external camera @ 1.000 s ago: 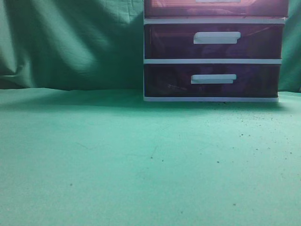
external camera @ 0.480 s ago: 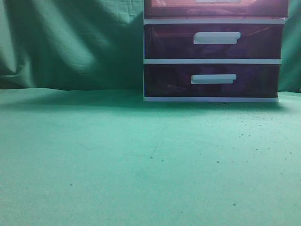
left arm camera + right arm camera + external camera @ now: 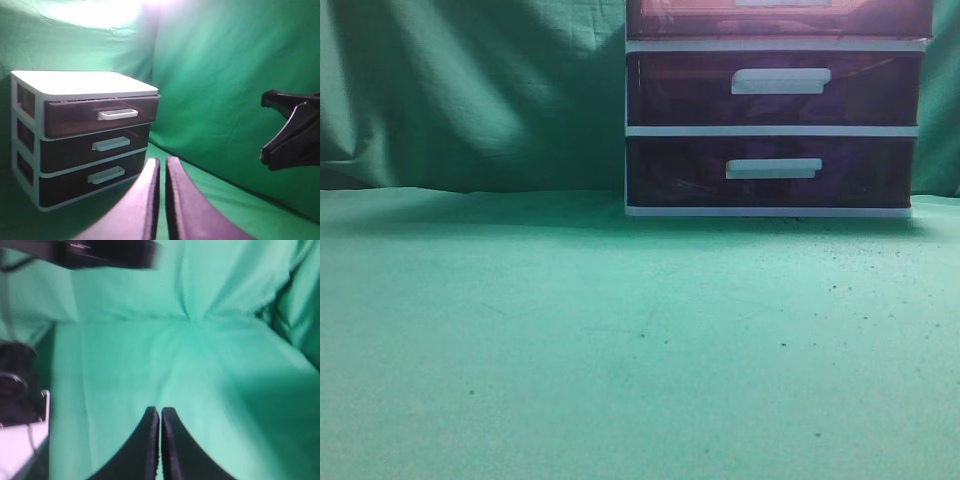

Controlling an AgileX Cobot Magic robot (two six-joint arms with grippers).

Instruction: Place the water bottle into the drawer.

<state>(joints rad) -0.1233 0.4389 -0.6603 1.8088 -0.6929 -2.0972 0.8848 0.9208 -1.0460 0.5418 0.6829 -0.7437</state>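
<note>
- The table, covered in green cloth, fills the near scene.
- A white-framed drawer unit stands at the far right of the table.
- The drawer, its topmost, sits closed, white handle facing out.
- The left gripper hangs in the air, jaws clenched on nothing.
- The right gripper is likewise pressed together, empty.

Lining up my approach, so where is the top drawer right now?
The top drawer sits uppermost in the white-framed drawer unit, left of centre in the left wrist view, above two darker drawers; in the exterior view only its lower edge shows at the upper right.
</note>
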